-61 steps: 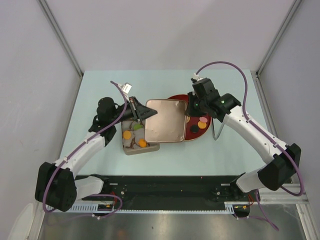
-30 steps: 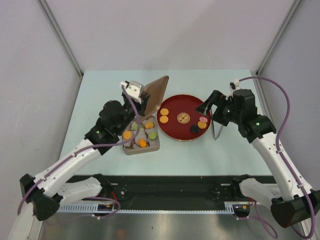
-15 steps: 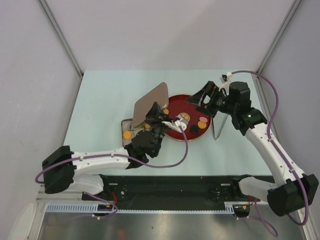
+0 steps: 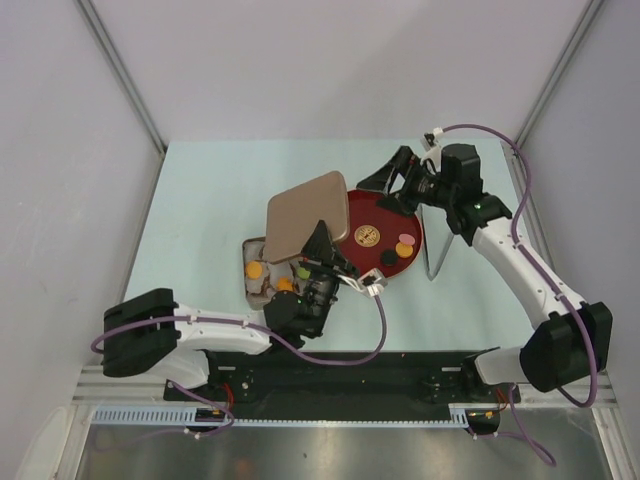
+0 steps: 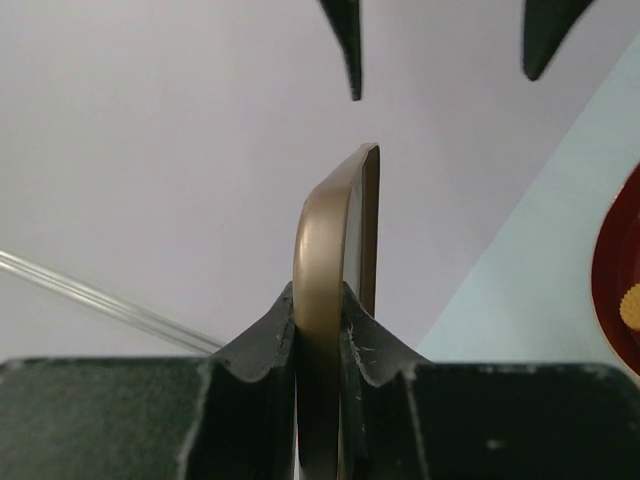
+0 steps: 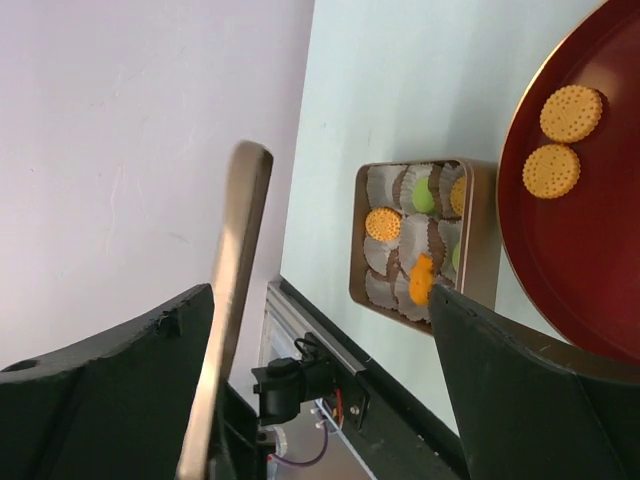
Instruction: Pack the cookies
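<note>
My left end effector (image 5: 320, 300) stays clamped on the edge of the tan lid (image 4: 307, 215). Since half a second ago the lid has swung right and now hangs over the left rim of the red plate (image 4: 395, 220). My right end effector (image 4: 385, 190), fingers apart and empty, has drifted toward the plate's far edge. Some cookies (image 4: 366, 235) lie on the plate at mid-counter (image 4: 200, 200); others sit in the tin (image 6: 486, 225) toward the near edge

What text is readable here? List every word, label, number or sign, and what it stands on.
None readable.
The patterned cookie on the plate bears a stamped design, too small to read.
The lid and tin show no lettering.
</note>
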Available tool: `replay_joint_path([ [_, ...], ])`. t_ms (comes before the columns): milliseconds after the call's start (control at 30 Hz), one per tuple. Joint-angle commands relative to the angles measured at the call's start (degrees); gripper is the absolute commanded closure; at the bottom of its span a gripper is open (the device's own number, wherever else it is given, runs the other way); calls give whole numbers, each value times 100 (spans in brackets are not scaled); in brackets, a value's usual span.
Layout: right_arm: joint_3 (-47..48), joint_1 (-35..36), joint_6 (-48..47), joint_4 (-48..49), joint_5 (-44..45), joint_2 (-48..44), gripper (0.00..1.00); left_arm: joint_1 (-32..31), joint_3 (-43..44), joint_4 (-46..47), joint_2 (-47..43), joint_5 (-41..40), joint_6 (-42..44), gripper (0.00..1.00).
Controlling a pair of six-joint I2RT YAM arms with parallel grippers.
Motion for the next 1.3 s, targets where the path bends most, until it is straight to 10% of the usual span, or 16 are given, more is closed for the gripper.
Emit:
replay_joint_path([
  [0,328,2,87,505,-482,158,7,-98,-278,66,-217,414,91,100],
  [333,786,599,-317,102,-607,633,16,-106,-182,-4,-103,326,64,100],
  [667,671,714,-432,-13,-396,695,65,-133,-94,163,37,247,125,100],
  [1100,917,705,-879,-681,26,879,98,-142,-15,488,81,54,284,100],
  [1267,996,600,-1012,-804,140,800,100,-133,73,733,64,-140,284,85],
])
